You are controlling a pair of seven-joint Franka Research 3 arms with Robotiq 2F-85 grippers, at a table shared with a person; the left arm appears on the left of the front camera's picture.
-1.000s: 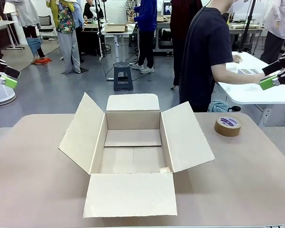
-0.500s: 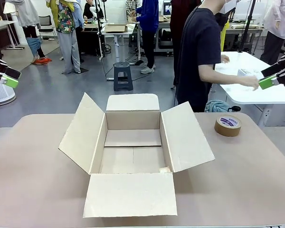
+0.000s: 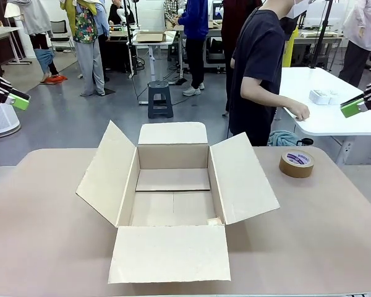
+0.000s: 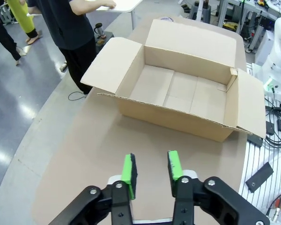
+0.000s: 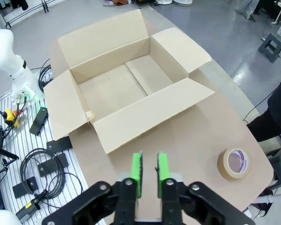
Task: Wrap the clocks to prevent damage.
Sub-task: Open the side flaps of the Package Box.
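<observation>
Moved: the person (image 3: 260,68) has drawn the arm back, and the hand (image 3: 300,112) now rests at the near edge of the side table (image 3: 340,127). Both claws have narrowed since a second ago.
Table (image 3: 49,216): tan, with rounded corners. Bare top lies to the left and right of the box.
Box (image 3: 173,156): cardboard, in the middle of the table, its floor in plain sight.
Box flaps: the left and right ones slant up and outward. The far one is folded outward. The near one lies flat, reaching close to the table's near edge.
Person: stands beyond the far right of the table, turned toward the white side table.
Stool (image 3: 160,99): on the floor, well behind the box.
Tape (image 3: 297,163): a brown roll lying flat near the far right edge, well apart from the box.
Left claw (image 4: 151,166): raised off the left side (image 3: 20,102), pads partly apart, nothing between them.
Right claw (image 5: 149,171): raised off the right side (image 3: 351,109), with a narrow gap between the pads, holding nothing.
Clocks: I cannot tell where they are. The small white things (image 3: 321,96) on the side table are too small to make out.
</observation>
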